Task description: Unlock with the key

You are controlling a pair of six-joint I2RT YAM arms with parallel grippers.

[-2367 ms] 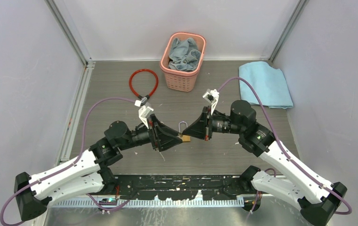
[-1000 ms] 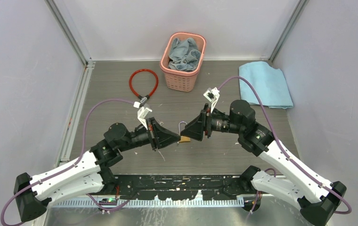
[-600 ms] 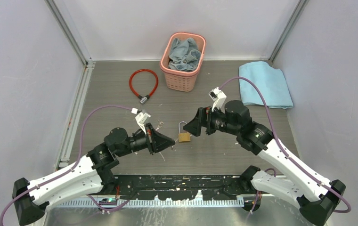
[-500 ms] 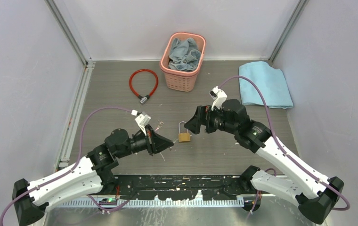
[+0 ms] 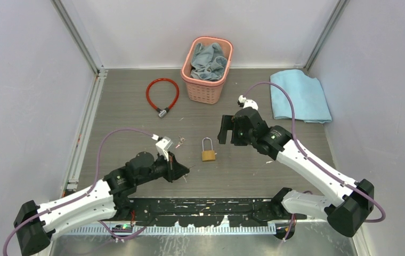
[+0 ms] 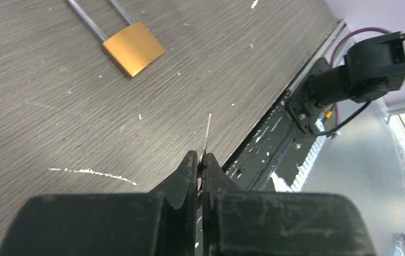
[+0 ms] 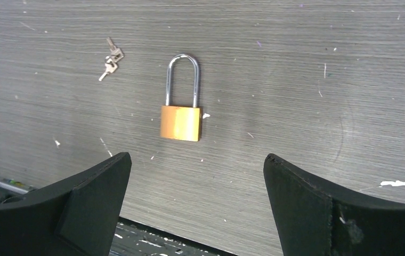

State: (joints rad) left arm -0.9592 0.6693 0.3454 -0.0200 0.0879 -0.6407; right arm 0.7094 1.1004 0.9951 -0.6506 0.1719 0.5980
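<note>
Top view: the padlock [image 5: 208, 154] lies flat mid-counter [image 5: 126, 106], at 1 o'clock from the left pincer [image 5: 185, 170] and 7 o'clock from the right pincer [image 5: 230, 133]. What the left one holds is too small to tell here.

Left wrist view: it is clamped on a thin key [image 6: 208, 130], seen edge-on. The padlock's shackle is cut off at 11 o'clock.

Right wrist view: the fingers [image 7: 91, 197] spread wide, holding nothing. The whole padlock shows, with spare keys [image 7: 110, 57] at 10 o'clock of it.

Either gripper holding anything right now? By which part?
Left gripper pinches the key by its back end, blade sticking out. Right gripper is open and empty; the padlock lies free on the table.
</note>
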